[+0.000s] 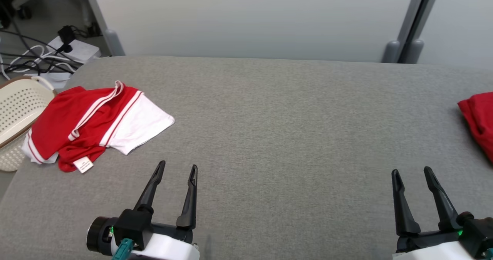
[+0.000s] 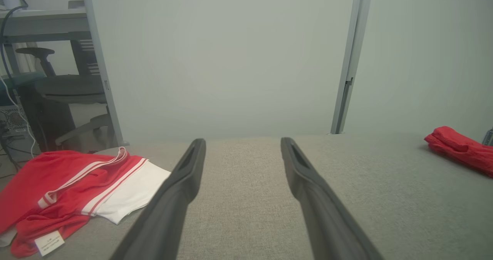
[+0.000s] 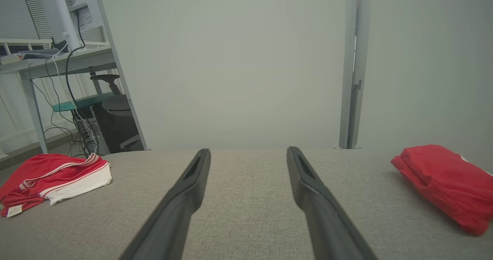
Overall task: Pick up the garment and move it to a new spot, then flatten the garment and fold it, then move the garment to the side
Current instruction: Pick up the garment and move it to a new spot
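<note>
I counted two grippers close to me: the left gripper (image 1: 178,165) and the right gripper (image 1: 411,170). Under them was one grey table (image 1: 269,117). Two cloths lay on it. The garment (image 1: 92,125), red and white with stripes, lay crumpled near the table's left edge, a bit past the left gripper. It had one small white tag (image 1: 83,164) on its near side. A red cloth (image 1: 479,121) lay at the table's right edge, well apart from the garment. One pale basket (image 1: 19,106) with holes sat just past the left edge, beside the garment. Farther back on the floor were cables (image 1: 31,59), too tangled for me to count. A grey wall (image 1: 250,21) stood behind the table.

My head view cut off the red cloth, so I saw just part of it there. The basket was cut off too. I could not read the tag. The garment was bunched up, so I could not tell what kind it was.

Both grippers were spread wide, each with a clear gap between its two dark fingers. They held nothing, and neither touched a cloth.
</note>
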